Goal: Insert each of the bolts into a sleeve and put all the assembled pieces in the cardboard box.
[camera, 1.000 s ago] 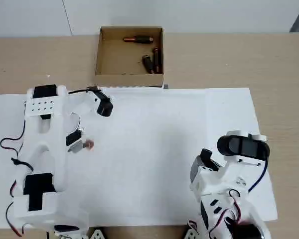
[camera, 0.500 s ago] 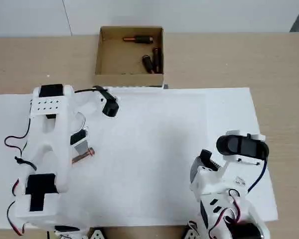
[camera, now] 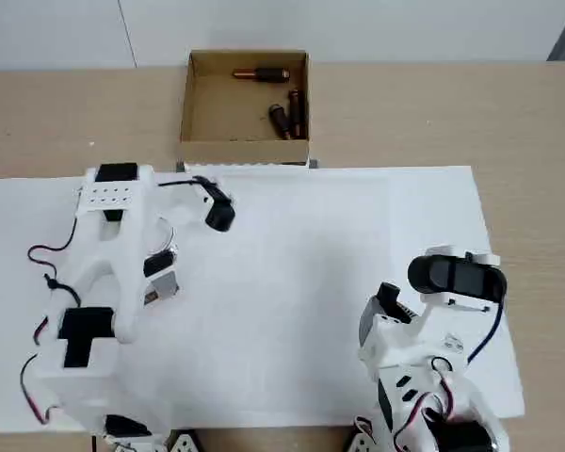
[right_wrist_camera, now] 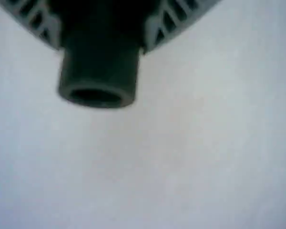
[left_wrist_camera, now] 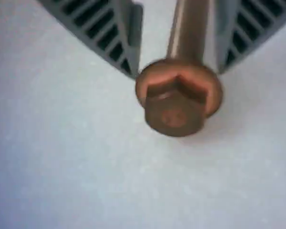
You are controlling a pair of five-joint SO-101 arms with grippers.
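Bolt (left_wrist_camera: 178, 102): copper, hex head. Shaft pinched betw. jaws of left gripper (left_wrist_camera: 177, 64), head poking out over white sheet (camera: 311, 282).
Sleeve (right_wrist_camera: 97, 71): dark tube, open end outward, clamped in right gripper (right_wrist_camera: 102, 40).
Left arm (camera: 113, 254): left-centre of high view; its body hides most of the bolt there.
Right arm (camera: 433, 330): lower right, well apart from the left arm.
Cardboard box (camera: 245, 151): top centre, just beyond sheet's upper edge, w/ 3 assembled pcs (camera: 260, 73) in its upper-right part.
Table (camera: 527, 113): tan wood.

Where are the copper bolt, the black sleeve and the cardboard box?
copper bolt (left_wrist_camera: 178, 107): left wrist view, hex head.
black sleeve (right_wrist_camera: 99, 57): right wrist view, side wall.
cardboard box (camera: 217, 108): high view, floor w/ 3 assembled pcs.
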